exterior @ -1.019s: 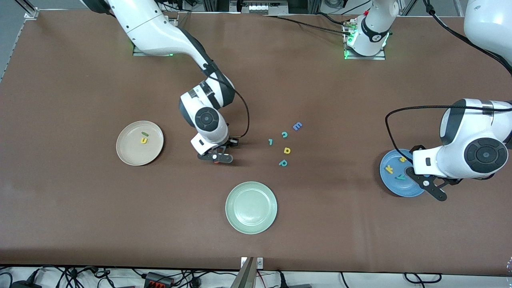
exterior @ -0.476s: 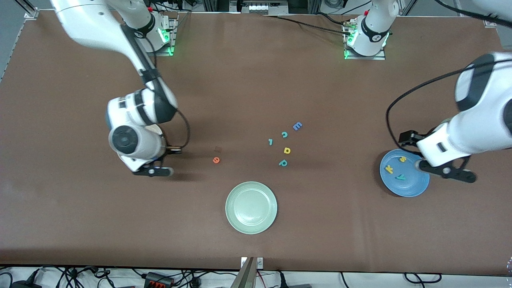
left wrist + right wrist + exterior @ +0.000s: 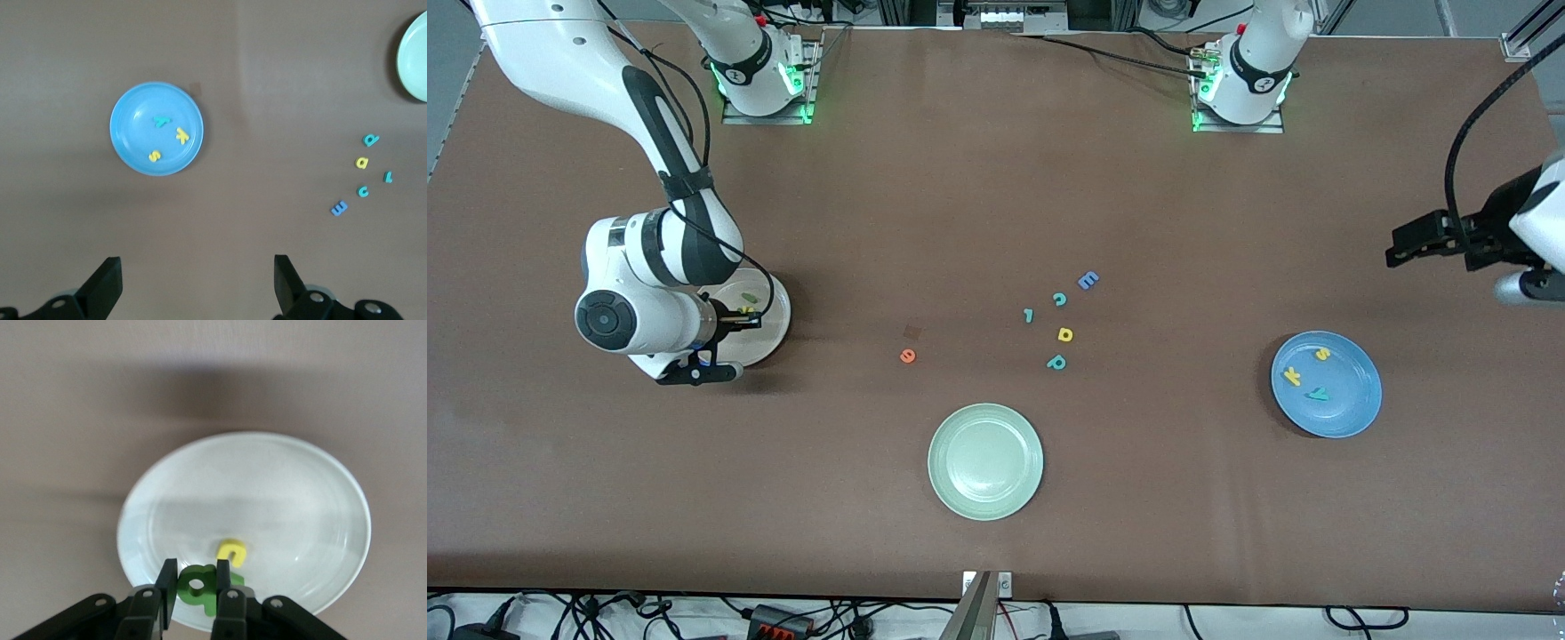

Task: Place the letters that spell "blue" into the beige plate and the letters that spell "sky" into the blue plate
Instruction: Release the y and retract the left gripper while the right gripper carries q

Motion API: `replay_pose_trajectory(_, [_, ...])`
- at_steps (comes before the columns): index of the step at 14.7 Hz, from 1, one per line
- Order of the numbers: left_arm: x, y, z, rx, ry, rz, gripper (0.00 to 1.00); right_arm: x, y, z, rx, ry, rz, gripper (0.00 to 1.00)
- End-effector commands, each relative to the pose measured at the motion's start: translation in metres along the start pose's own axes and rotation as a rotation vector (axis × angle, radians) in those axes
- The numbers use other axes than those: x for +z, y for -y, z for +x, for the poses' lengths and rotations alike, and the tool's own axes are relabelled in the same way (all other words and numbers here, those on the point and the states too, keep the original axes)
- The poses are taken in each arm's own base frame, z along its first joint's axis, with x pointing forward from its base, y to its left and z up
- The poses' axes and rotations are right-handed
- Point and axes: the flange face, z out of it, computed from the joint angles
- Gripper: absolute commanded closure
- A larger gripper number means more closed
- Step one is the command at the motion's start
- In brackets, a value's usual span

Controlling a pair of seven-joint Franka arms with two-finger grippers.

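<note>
The right gripper pinches the green b over the beige plate; next, release it beside the yellow u. The left gripper waits spread; the orange e lies mid-table.

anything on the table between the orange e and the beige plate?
Nothing: in the front view the stretch from the orange e to the beige plate is bare brown table.
</note>
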Motion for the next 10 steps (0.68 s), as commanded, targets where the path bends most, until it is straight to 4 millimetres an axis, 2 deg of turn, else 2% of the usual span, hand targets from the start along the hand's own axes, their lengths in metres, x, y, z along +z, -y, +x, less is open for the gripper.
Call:
replay_pose_trajectory(1, [0.022,0.004,-0.031,-0.013,-0.010,0.014,0.00,0.021,-0.016,-0.019,-0.046,0.000,-0.022,0.99])
replay_pose_trajectory(2, [0.031,-0.003,-0.038,0.003,-0.029,0.028,0.00,0.025,-0.022,-0.018,-0.059,-0.012,-0.026,0.99])
replay_pose_trajectory(4, [0.029,0.009,-0.041,-0.014,-0.106,0.035,0.00,0.028,-0.030,-0.017,-0.062,-0.012,-0.027,0.99])
replay_pose_trajectory(5, [0.031,0.006,-0.040,-0.009,-0.111,0.034,0.00,0.028,-0.035,-0.016,-0.069,-0.018,-0.042,0.98])
replay_pose_trajectory(7, [0.032,0.012,-0.040,-0.020,-0.130,0.033,0.00,0.036,-0.044,-0.013,-0.069,-0.016,-0.055,0.96])
replay_pose_trajectory(8, [0.042,0.013,-0.046,-0.019,-0.154,0.034,0.00,0.043,-0.049,-0.012,-0.065,-0.006,-0.054,0.88])
replay_pose_trajectory(9, [0.047,0.012,-0.055,-0.017,-0.188,0.034,0.00,0.043,-0.053,-0.012,-0.058,-0.008,-0.054,0.57])
replay_pose_trajectory(10, [0.049,0.007,-0.057,-0.008,-0.186,0.035,0.00,0.041,-0.053,-0.011,-0.058,-0.009,-0.054,0.01])
